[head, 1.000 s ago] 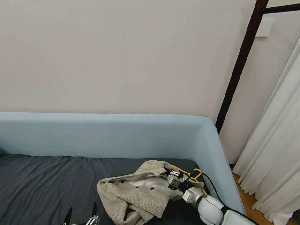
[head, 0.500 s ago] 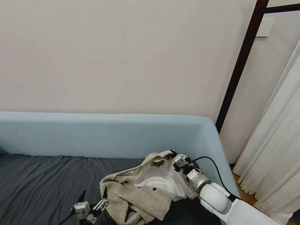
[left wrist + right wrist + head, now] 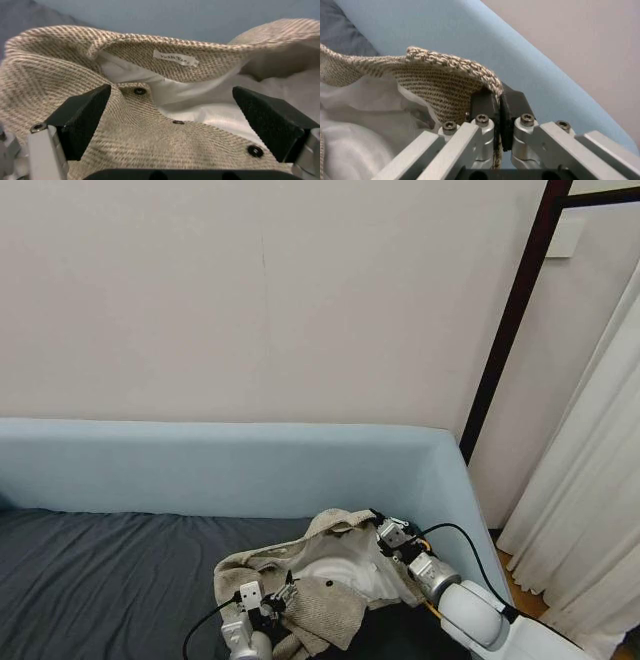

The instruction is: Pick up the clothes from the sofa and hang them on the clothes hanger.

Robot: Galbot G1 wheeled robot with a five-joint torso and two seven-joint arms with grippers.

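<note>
**End effectors on the jacket: right end effector (image 3: 499,100) clenched, left end effector (image 3: 170,112) spread wide**

The right end effector pinches a folded edge of the beige woven jacket (image 3: 322,582) between its two dark pads, which are pressed tight together with the cloth caught between them. The left end effector is released: its black fingers (image 3: 80,114) stand far apart on either side of the collar, with fabric just beneath them. I cannot tell whether they touch it.

The jacket lies crumpled at the right end of the sofa (image 3: 250,468), on the dark grey seat (image 3: 100,570) and close to the pale blue side wall. Its white lining (image 3: 200,108) is turned outward, with a small label (image 3: 173,57) sewn inside the collar and dark buttons (image 3: 140,90) along the front. The pinched edge stands higher than the rest of the garment.

The right arm reaches in from the lower right, its wrist angled up toward the sofa's corner. The left arm comes up from the bottom edge of the head view, just beside the jacket's near hem.

Both arms are cut off below the wrist. A thin orange strip (image 3: 432,608) beside the right wrist is too small to identify. To the right, a dark post (image 3: 512,320) rises against the wall, its top out of frame.
</note>
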